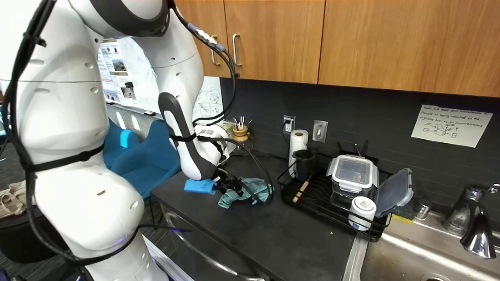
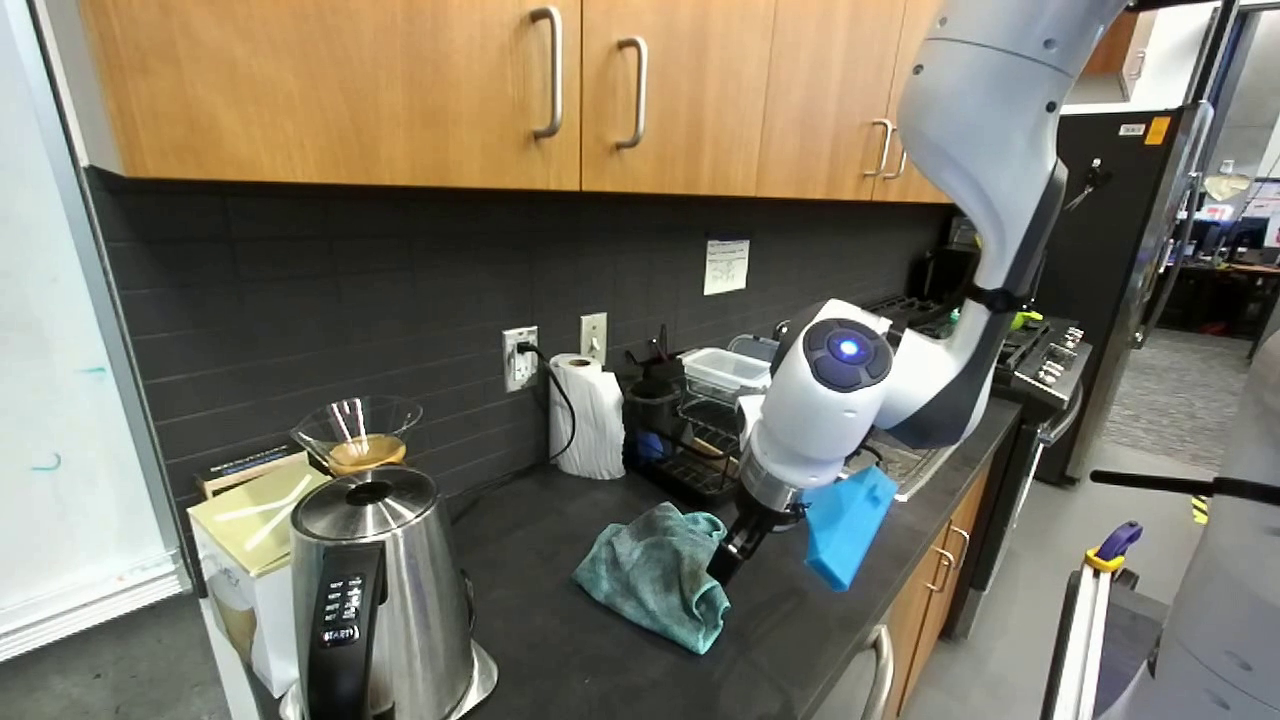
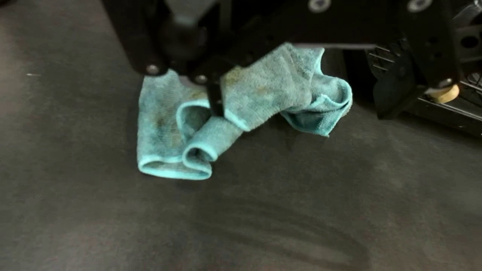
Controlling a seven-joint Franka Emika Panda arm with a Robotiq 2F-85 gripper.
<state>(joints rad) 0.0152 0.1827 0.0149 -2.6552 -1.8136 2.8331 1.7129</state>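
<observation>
A crumpled teal cloth [image 3: 275, 86] with brownish stains lies on the dark counter, and it shows in both exterior views as well, as the cloth [image 2: 645, 580] by the gripper tips. My gripper [image 3: 302, 113] comes in from the top of the wrist view with its jaws wide apart. One of its fingers [image 3: 216, 99] is over the cloth's folds; whether it touches them I cannot tell. The opposite finger [image 3: 393, 88] hangs past the cloth, towards the dish rack. Nothing is gripped. A blue plate-like part [image 2: 848, 525] sits at the wrist.
A black dish rack [image 1: 312, 203] holds glass containers [image 1: 353, 173], a white jar [image 1: 362, 212] and a black cup [image 1: 304, 164]. Paper towels [image 2: 590, 415] stand by the wall. A steel kettle [image 2: 430, 600] is near the counter's end; the sink [image 1: 394, 249] lies beyond the rack.
</observation>
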